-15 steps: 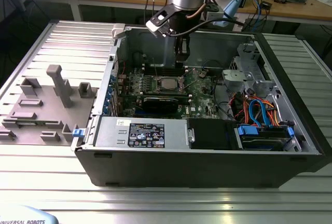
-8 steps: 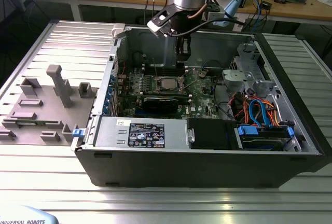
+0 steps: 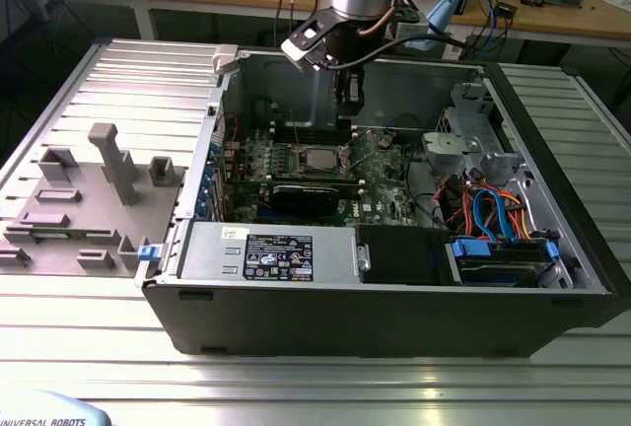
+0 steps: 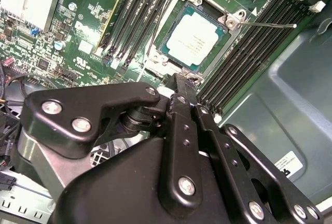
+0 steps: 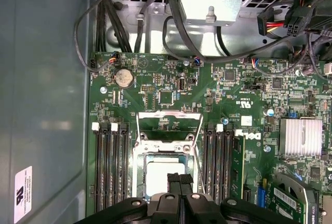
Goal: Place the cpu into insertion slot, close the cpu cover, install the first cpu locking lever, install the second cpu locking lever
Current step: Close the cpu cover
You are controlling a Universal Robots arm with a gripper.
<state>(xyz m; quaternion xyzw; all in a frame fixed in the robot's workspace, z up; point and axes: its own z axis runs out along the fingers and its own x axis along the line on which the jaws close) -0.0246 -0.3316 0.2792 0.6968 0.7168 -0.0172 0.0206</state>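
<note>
Gripper (image 5: 179, 178) sat pinched shut, empty, just over the cpu (image 5: 155, 177) in the insertion slot (image 5: 138, 177); cpu cover (image 5: 169, 115) stood open and, I reckoned, needed a square, gentle push down.

One cpu (image 5: 157, 175) lies in one insertion slot (image 5: 139, 175), just under the end effector (image 5: 179, 177). Two banks of memory slots (image 5: 111, 167) flank that tip, seemingly four slots each. Farther from it are one cpu cover (image 5: 169, 114), one coin cell (image 5: 123, 78) and one finned heatsink (image 5: 300, 137).

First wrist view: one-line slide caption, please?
Black end effector over the silver-grey square cpu seated in the metal-rimmed insertion slot, thin silver cpu cover raised.
</note>
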